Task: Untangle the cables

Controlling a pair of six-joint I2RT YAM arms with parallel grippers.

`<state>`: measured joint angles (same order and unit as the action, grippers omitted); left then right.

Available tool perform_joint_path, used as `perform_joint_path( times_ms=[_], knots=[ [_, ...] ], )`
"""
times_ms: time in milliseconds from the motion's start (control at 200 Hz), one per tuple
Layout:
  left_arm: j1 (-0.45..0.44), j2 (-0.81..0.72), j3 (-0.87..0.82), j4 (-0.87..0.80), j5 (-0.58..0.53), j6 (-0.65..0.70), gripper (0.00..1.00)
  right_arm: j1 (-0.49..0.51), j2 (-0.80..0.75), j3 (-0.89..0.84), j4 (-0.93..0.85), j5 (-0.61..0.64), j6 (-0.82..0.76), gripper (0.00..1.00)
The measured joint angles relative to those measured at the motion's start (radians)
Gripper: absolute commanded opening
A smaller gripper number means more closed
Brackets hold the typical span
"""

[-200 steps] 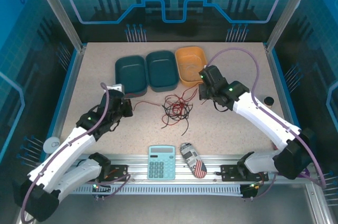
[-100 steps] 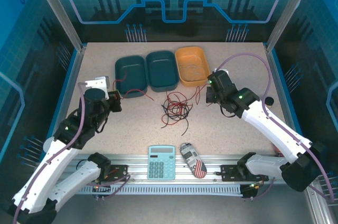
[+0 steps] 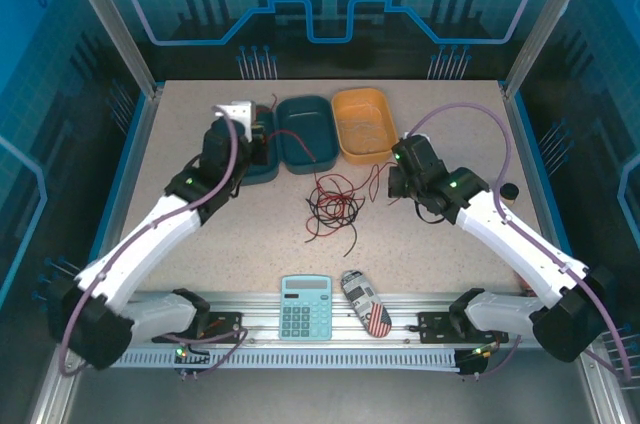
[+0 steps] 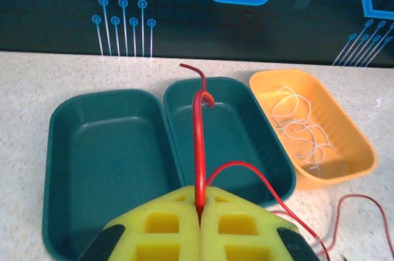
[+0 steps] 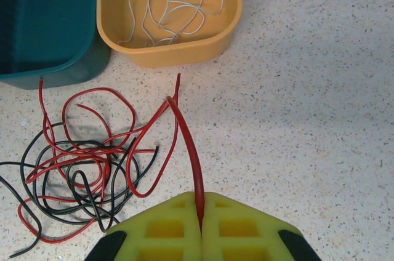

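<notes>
Two tools are clenched: the left tool holds a red cable over the right part of the left teal tray, and the right tool pinches a second red cable to the right of it. Either pull may drag the tangle before the trays, if its strand is caught there. Earlier the left tool was lower, in front of that tray.

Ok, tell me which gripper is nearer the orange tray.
Right. The right gripper sits just in front of the orange tray; the left gripper is farther off, by the green trays.
</notes>
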<state>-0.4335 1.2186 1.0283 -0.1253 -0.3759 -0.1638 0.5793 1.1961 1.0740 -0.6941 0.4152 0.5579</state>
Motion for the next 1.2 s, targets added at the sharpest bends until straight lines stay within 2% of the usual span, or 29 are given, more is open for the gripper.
perform_joint_path(
  times_ms=[240,435,675,1201],
  knots=[
    [0.008,0.320,0.205,0.117,-0.023,0.121,0.00,0.000,0.021,0.000,0.009,-0.016,0.000,0.05],
    [0.016,0.479,0.278,0.150,-0.029,0.171,0.00,0.000,0.043,0.000,0.014,-0.031,0.000,0.05],
    [0.019,0.583,0.279,0.146,-0.027,0.171,0.00,0.000,0.067,0.000,0.018,-0.036,0.000,0.05],
    [0.010,0.679,0.282,0.053,0.041,0.136,0.01,0.000,0.080,0.001,0.037,-0.069,0.004,0.05]
  ],
)
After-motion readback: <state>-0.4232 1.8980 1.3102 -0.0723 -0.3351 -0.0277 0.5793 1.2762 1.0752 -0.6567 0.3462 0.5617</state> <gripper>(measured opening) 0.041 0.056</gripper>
